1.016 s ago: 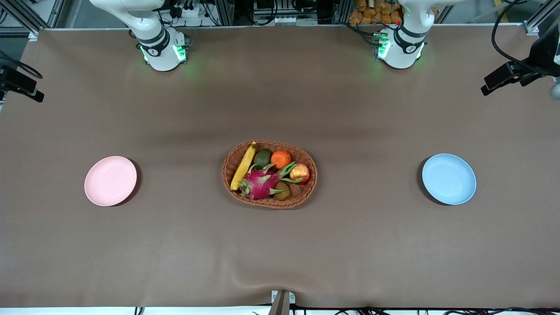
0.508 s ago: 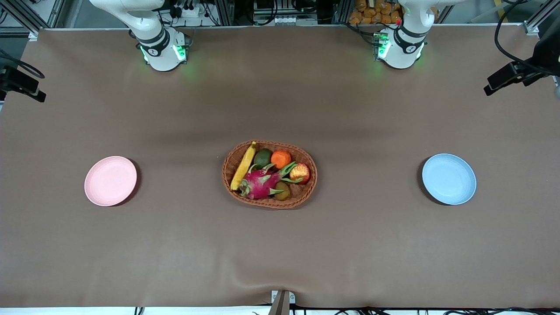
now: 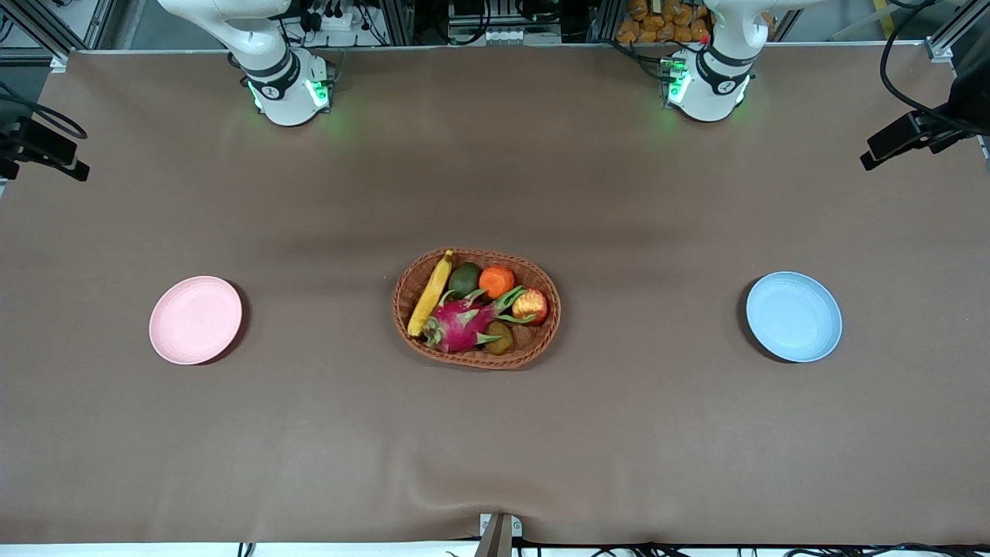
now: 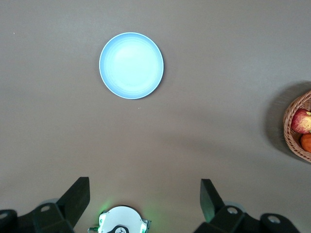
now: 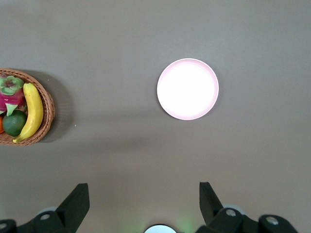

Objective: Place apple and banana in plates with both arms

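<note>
A wicker basket (image 3: 541, 348) sits mid-table. The yellow banana (image 3: 431, 292) lies along its side toward the right arm's end, and the apple (image 3: 530, 305) rests at its side toward the left arm's end. The pink plate (image 3: 195, 319) lies empty toward the right arm's end and the blue plate (image 3: 793, 316) lies empty toward the left arm's end. My left gripper (image 4: 144, 183) hangs open and empty high over bare cloth, with the blue plate (image 4: 131, 65) and apple (image 4: 302, 121) in its view. My right gripper (image 5: 144, 187) is likewise open and empty, seeing the pink plate (image 5: 187, 89) and banana (image 5: 30, 112).
The basket also holds a pink dragon fruit (image 3: 460, 323), an orange (image 3: 496, 281), a dark green fruit (image 3: 464, 278) and a brown kiwi (image 3: 499, 338). The arms' green-lit bases (image 3: 290, 93) (image 3: 708, 89) stand at the table's edge farthest from the front camera. Brown cloth covers the table.
The black hands at both side edges of the front view have shifted slightly. The fruit, basket and plates have not moved.
</note>
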